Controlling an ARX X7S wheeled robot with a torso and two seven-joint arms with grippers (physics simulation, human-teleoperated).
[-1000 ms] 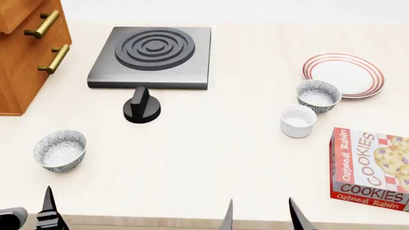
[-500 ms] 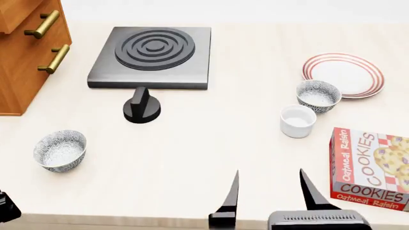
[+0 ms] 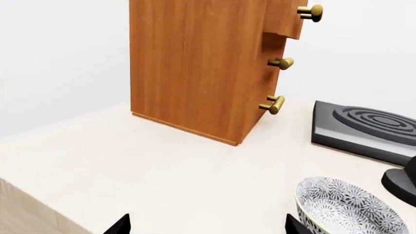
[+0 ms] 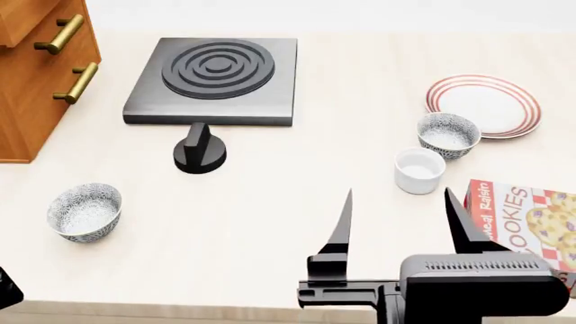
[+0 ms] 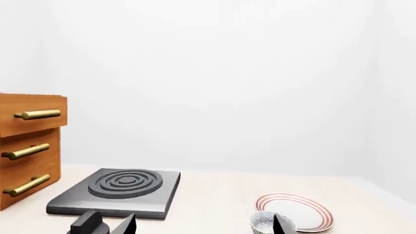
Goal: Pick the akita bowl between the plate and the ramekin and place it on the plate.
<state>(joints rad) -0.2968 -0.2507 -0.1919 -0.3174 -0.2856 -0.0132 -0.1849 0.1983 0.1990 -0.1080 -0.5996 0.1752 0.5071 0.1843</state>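
Right gripper [image 4: 400, 216] open, empty; cookie box [image 4: 527, 219] partly hidden; left gripper's state unclear.

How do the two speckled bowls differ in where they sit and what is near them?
The akita bowl sits on the robot's right side, against the plate rim with the ramekin just beside it; the other bowl stands alone on the left, near the front edge. The right gripper, open, is nearer the akita bowl; nothing is close to the other bowl. Both are upright, apparently empty, same grey-and-white pattern.
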